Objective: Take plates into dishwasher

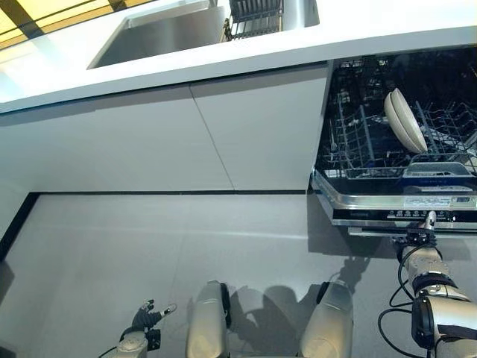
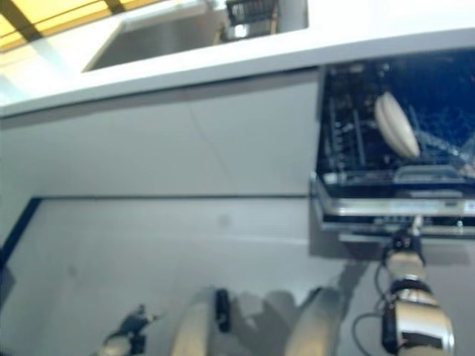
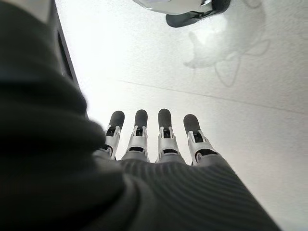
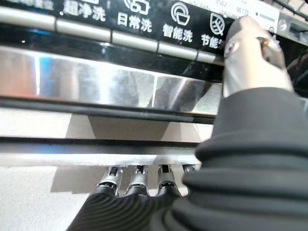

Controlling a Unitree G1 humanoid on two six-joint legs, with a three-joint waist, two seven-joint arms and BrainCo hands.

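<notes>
- The right hand (image 1: 422, 240) is reaching up to the front edge of the open dishwasher door (image 1: 402, 203), at the right of the scene.
- In its wrist view its thumb (image 4: 245, 53) is lying against the dark control strip (image 4: 144, 21) on the door's top edge, while its fingers (image 4: 137, 178) are tucking under the lower lip of the door, their tips hidden there, so I cannot tell whether they are curling onto the door or lying straight.
- Below the control strip, a shiny steel band (image 4: 106, 86) is running across the door edge.
- The left hand (image 1: 149, 317) is hanging low over the grey floor (image 1: 149, 253), well apart from the dishwasher, at the lower left of the head views.
- Its fingers (image 3: 163, 132) are lying straight and side by side in its own wrist view, holding nothing.
- The plates (image 1: 405, 119) are standing on edge, leaning together, in the wire rack (image 1: 358, 145) inside the dishwasher, above and behind the right hand and not touching it.
- The dishwasher is sitting under a white countertop (image 1: 246, 52), beside plain white cabinet fronts (image 1: 186, 142).
- A steel sink (image 1: 160, 31) is set into the countertop to the left of the dishwasher.
- A dark wire drainer (image 1: 253, 16) is standing at the sink's right end.
</notes>
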